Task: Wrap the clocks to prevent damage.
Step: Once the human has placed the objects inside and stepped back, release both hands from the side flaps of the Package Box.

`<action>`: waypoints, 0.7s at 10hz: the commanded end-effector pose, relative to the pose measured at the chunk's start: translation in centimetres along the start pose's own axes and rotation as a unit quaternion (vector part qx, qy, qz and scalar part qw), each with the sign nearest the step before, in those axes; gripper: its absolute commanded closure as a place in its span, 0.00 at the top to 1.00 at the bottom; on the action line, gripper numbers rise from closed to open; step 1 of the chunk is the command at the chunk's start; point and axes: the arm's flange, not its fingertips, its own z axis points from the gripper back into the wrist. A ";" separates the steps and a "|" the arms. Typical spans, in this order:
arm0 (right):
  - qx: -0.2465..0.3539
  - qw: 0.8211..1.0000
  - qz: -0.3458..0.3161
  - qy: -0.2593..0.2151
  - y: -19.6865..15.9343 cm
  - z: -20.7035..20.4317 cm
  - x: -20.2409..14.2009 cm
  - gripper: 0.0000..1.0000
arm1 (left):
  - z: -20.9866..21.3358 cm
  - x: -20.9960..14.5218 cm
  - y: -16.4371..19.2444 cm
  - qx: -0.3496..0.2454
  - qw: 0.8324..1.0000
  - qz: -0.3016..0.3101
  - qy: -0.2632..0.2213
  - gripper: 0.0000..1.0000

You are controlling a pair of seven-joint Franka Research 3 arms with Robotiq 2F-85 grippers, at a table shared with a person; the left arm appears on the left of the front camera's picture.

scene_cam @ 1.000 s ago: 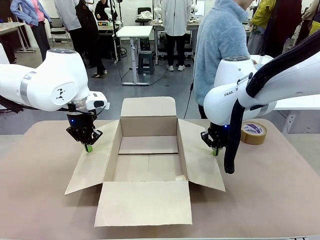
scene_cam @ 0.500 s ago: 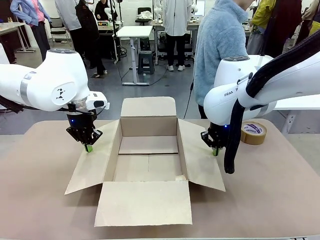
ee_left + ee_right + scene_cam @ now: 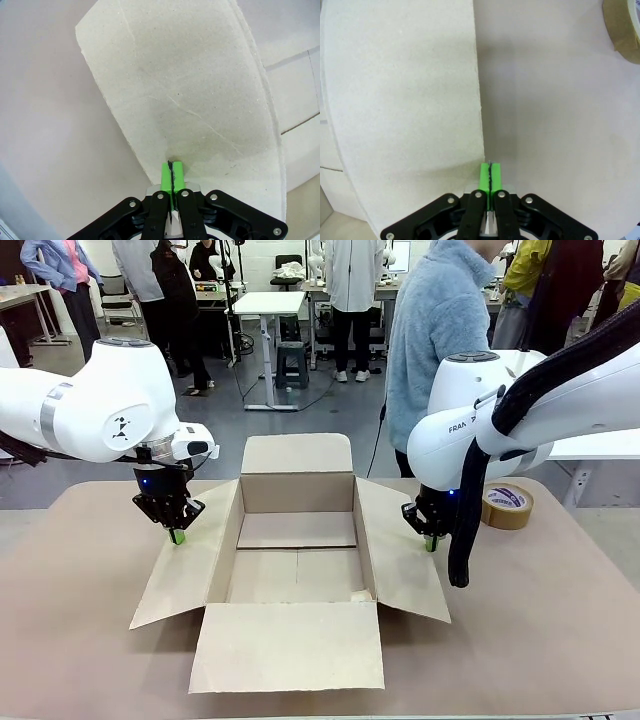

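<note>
Left end effector and right end effector closed empty, tips on box flaps; flap edge beside right tip, may slip off.

Floor: smooth grey floor under soft, even light.
Far wall: white painted wall.
Far centre: white rectangular-topped table on white legs. A dark low stool stands just to its right.
Far left: pale flat-topped desk on thin legs.
Right, mid-distance: edge of a white flat tabletop.
Near: pinkish-beige tabletop with rounded corners spans the foreground from left to right.
Far side: several standing people among the furniture, one in a light blue fleece closer in, right of centre.
</note>
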 end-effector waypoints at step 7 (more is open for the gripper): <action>-0.003 1.000 -0.007 -0.005 0.1 0.0 -0.1 0.01 | 0.0 0.0 0.0 0.003 1.000 0.002 -0.002 0.00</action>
